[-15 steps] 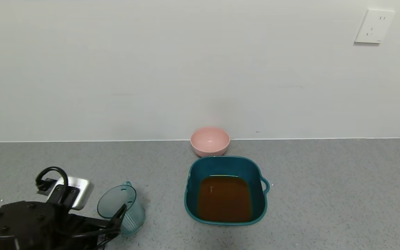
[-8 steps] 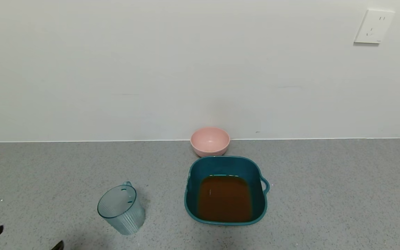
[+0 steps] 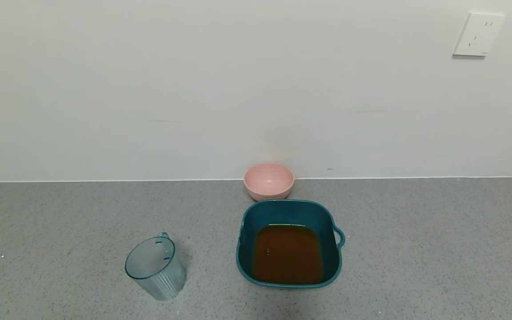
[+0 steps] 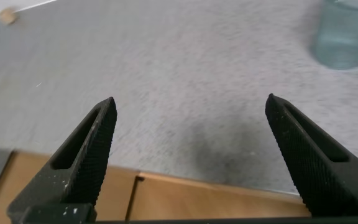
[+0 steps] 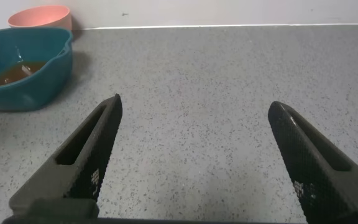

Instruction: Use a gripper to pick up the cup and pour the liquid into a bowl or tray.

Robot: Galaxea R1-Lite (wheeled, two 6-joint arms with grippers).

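Liquid (image 3: 288, 254) fills basin (image 3: 282, 208) (cup (image 3: 156, 268) upright, apart).

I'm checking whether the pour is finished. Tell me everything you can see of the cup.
The cup is translucent pale blue-grey plastic with vertical ribs and a small handle at its far rim. It stands upright on the grey speckled countertop, to the left of the teal basin and apart from it. No liquid shows inside it. Nothing grips or touches it; the left pincer is open and well clear.
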